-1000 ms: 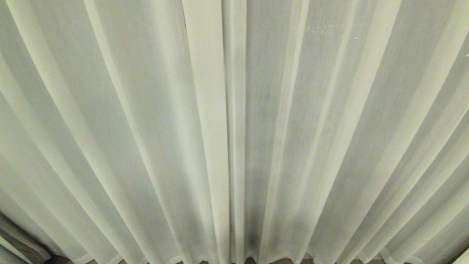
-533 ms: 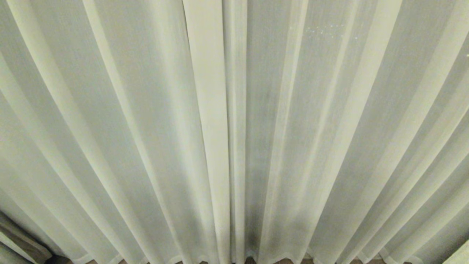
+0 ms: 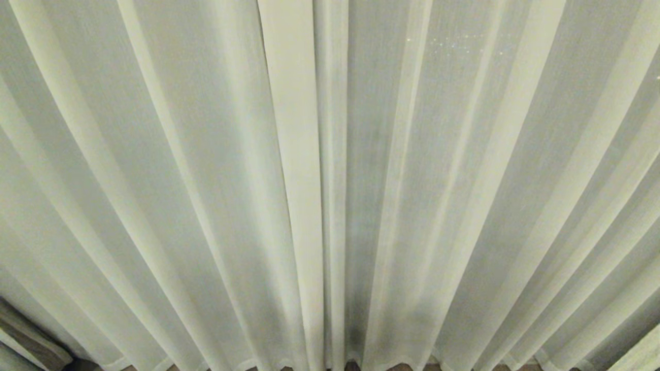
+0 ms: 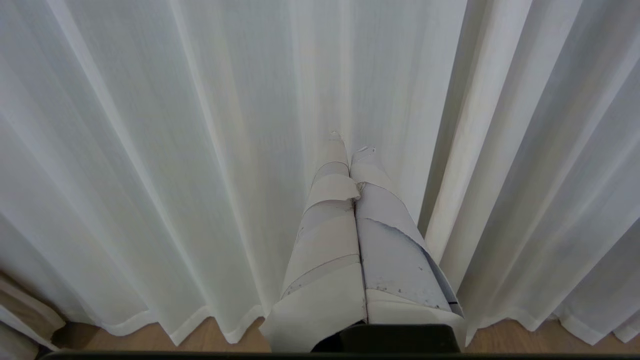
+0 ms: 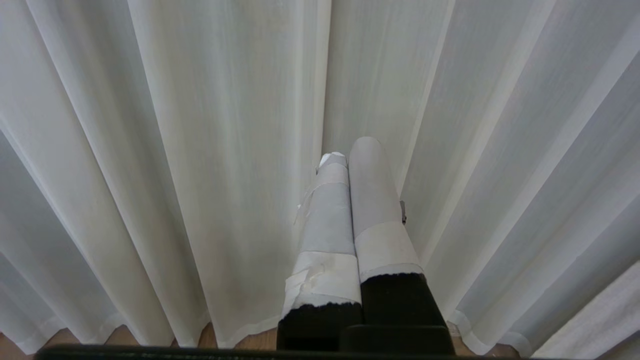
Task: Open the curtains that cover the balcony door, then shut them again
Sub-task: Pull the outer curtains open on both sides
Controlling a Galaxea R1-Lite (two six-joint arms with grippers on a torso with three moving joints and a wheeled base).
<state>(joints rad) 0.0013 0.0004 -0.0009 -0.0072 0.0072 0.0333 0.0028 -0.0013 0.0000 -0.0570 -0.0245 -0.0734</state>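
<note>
The sheer cream-white curtains (image 3: 216, 170) hang drawn across the whole head view in long vertical pleats, two panel edges meeting near the middle (image 3: 322, 196). They hide the balcony door. Neither arm shows in the head view. In the left wrist view my left gripper (image 4: 350, 145) is shut and holds nothing, its tape-wrapped fingers pressed together just short of the curtains (image 4: 150, 150). In the right wrist view my right gripper (image 5: 352, 150) is also shut and holds nothing, pointing at the curtains (image 5: 225, 125) close to a panel edge.
A strip of wooden floor (image 4: 210, 340) shows under the curtain hems. A thicker grey-brown fabric edge (image 3: 26, 340) sits at the lower left corner of the head view. The same wooden floor (image 5: 255, 340) shows beneath the hem in the right wrist view.
</note>
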